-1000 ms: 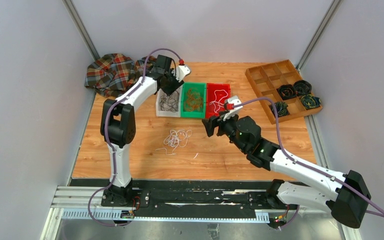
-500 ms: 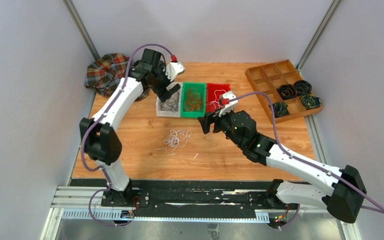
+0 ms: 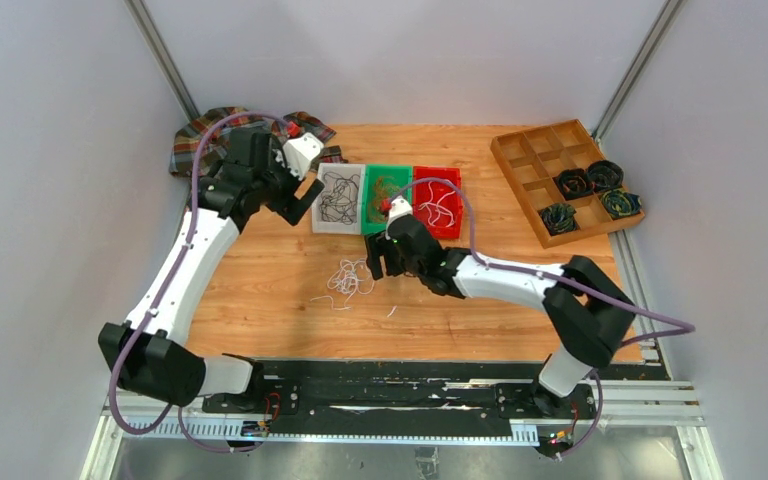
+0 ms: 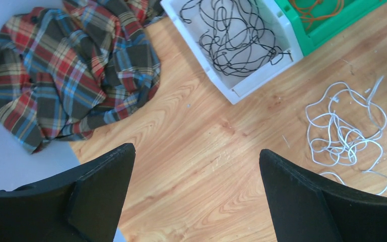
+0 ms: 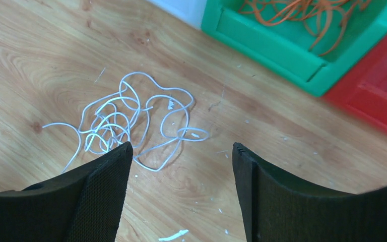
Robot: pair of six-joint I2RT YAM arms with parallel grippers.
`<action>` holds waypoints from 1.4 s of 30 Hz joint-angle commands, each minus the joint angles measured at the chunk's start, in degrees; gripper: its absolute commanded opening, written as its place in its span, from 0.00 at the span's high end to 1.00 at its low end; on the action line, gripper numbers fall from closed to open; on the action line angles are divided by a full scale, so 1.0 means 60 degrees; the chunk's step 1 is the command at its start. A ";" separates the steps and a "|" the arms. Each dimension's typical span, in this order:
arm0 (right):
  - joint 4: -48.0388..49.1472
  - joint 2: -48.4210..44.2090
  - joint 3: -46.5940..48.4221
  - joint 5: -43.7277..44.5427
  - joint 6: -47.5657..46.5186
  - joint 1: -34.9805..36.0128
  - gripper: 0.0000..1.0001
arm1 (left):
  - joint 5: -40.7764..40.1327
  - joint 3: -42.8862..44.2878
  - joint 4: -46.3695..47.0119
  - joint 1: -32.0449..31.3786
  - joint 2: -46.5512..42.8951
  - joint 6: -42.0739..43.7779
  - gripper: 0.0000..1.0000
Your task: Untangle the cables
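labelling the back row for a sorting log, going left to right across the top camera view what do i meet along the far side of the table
plaid cloth → white bin holding black cables → green bin holding orange cables → red bin holding white cables → wooden divided tray

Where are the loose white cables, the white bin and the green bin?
loose white cables (image 5: 112,123), right wrist view, middle of the bunch.
white bin (image 4: 264,75), left wrist view, its near wall.
green bin (image 5: 267,45), right wrist view, its front wall.
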 commanded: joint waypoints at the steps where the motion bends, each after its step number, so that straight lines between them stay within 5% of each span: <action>1: -0.0579 0.0920 0.0694 -0.0180 0.0342 0.0311 0.29 | 0.0107 -0.0338 0.0216 0.0210 -0.0494 -0.0288 0.02; 15: -0.0254 0.2614 0.1107 -0.0604 0.0702 0.0333 0.46 | 0.1506 0.0364 -0.0598 0.0209 -0.0254 -0.0583 0.02; 17: -0.0253 0.2688 0.1258 -0.0595 0.0659 0.0333 0.55 | 0.1621 0.0450 -0.0724 0.0213 -0.0182 -0.0572 0.02; 22: -0.0230 0.2042 0.1241 -0.0362 0.0256 0.0320 0.99 | 0.1839 0.0568 -0.0798 0.0209 -0.0081 -0.0621 0.02; 31: 0.0254 -0.0375 0.0686 -0.0594 -0.0622 0.0238 0.99 | 0.3340 0.0580 -0.1123 0.0209 -0.0404 -0.0439 0.02; 42: 0.1062 -0.2315 0.0711 -0.2712 -0.0860 0.0202 0.99 | 0.5942 -0.0197 -0.1250 0.0196 -0.1733 0.0452 0.02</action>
